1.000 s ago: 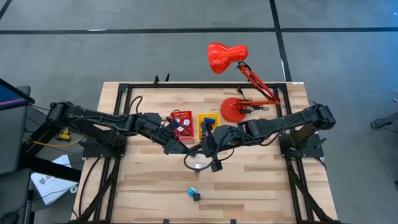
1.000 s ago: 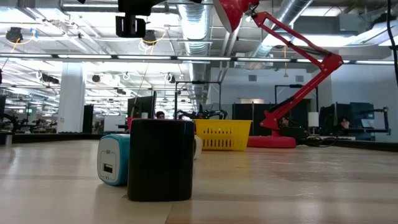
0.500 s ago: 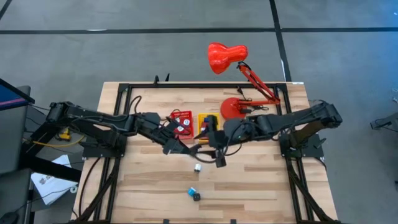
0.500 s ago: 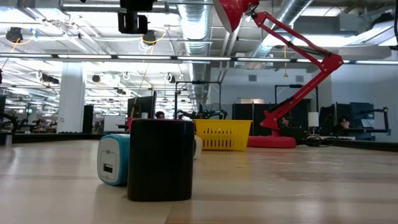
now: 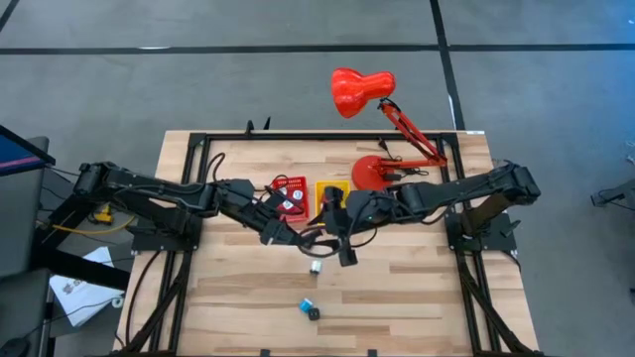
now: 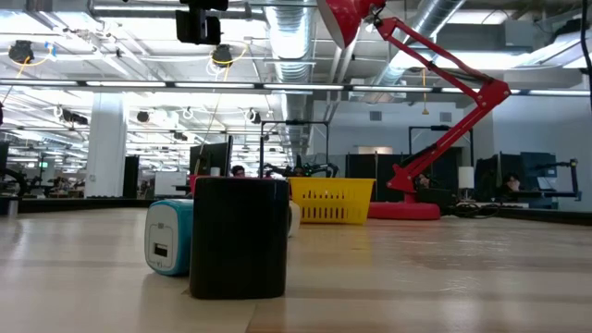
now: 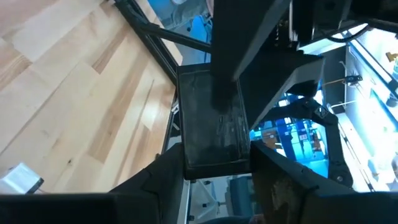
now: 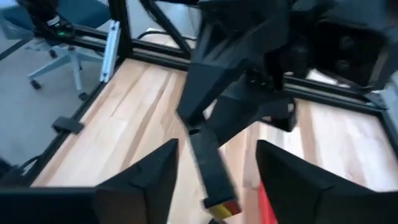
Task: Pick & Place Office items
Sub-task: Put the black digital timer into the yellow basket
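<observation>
Black and slab-like, with a red and yellow tip, one office piece sits clamped in the left hand above the middle of the counter, just in front of the two small bins. The right hand meets it there from the other side, its fingers spread apart, one on each side of the piece and clear of it, gripping nothing.

Below the two hands a small white piece lies alone on the wood. Nearer the front edge, a light blue piece and a small black piece lie touching each other. From counter height the black one stands upright in front, with the light blue one beside it showing a socket on its face.

Behind the hands the red bin and the yellow bin stand side by side, the red one holding several small bits that are too small to tell apart. To the right of the yellow bin stands the round base of the red desk lamp, its jointed arm reaching back and its head hanging past the rear edge over the grey floor
</observation>
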